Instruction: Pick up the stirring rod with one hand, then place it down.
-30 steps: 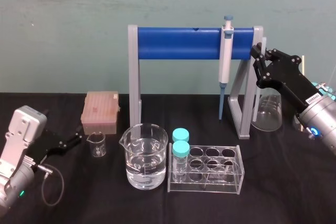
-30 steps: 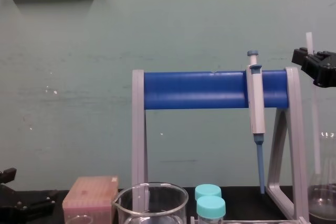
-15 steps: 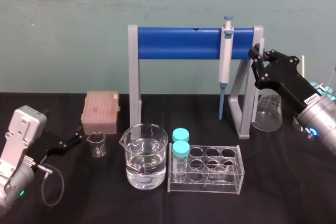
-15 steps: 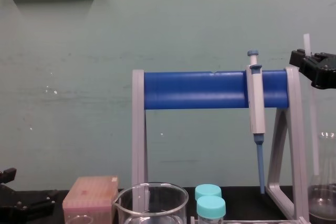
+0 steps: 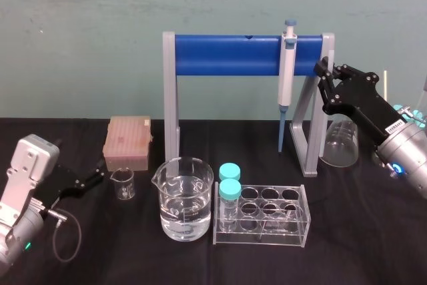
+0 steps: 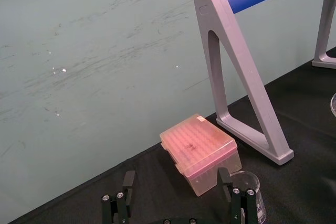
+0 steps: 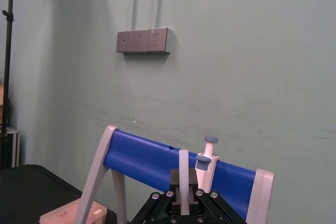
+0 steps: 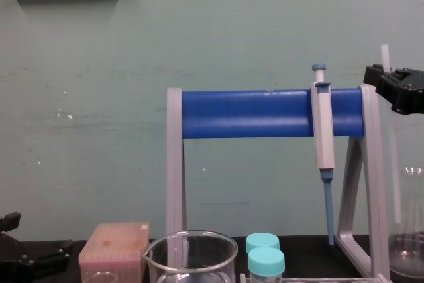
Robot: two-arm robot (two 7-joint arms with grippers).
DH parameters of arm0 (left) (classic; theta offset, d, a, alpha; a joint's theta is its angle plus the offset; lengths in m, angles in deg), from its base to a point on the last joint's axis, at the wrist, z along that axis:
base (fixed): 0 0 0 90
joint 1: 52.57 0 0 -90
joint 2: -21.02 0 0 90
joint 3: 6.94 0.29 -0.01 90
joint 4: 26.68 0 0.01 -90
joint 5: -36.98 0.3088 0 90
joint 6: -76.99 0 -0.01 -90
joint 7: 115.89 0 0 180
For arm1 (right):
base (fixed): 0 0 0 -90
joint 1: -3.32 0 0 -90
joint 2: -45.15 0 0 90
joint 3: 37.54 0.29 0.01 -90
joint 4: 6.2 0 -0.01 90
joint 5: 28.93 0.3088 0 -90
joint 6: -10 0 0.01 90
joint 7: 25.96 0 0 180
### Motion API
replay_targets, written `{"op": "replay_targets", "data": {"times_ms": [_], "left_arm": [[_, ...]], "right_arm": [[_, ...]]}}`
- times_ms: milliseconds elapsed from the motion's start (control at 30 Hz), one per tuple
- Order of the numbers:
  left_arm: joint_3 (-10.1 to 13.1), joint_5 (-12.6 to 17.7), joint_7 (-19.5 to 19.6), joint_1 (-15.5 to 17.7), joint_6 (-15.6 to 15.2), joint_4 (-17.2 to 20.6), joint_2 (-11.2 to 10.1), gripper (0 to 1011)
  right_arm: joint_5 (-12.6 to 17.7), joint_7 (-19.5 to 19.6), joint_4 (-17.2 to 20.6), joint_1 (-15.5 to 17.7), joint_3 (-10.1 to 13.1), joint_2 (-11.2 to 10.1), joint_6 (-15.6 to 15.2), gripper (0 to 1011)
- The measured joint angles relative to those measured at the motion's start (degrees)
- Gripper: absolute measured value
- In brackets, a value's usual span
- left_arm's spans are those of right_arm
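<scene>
The stirring rod (image 8: 393, 164) nearer the rack (image 8: 265, 114)

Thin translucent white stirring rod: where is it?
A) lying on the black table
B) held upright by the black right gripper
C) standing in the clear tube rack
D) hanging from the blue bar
B: the black right gripper is shut on the translucent white stirring rod, which stands upright.
</scene>
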Motion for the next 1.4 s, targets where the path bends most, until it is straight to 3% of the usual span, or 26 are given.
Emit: {"op": "replay_targets", "data": {"times_ms": [300, 667, 767, 1000, 1400], "left_arm": [[0.0, 0.0, 0.0, 0.0, 0.0, 0.0, 0.0, 1000], [0.0, 0.0, 0.0, 0.0, 0.0, 0.0, 0.0, 1000], [0.0, 0.0, 0.0, 0.0, 0.0, 0.0, 0.0, 1000], [0.0, 0.0, 0.0, 0.0, 0.0, 0.0, 0.0, 1000], [0.0, 0.0, 0.0, 0.0, 0.0, 0.0, 0.0, 1000]], "right_arm": [[0.8, -1.4, 0.6, 0.4, -0.7, -0.6, -0.8, 70], [8.7, -10.4, 2.7, 1.7, -4.2, -1.4, -2.3, 70], [11.0, -13.5, 1.6, 1.7, -5.3, -1.7, -1.8, 71], [13.2, -17.5, -1.2, 1.0, -7.1, -2.2, -0.3, 70], [13.7, -19.0, -5.1, -0.6, -9.7, -2.6, 0.9, 70]]}}
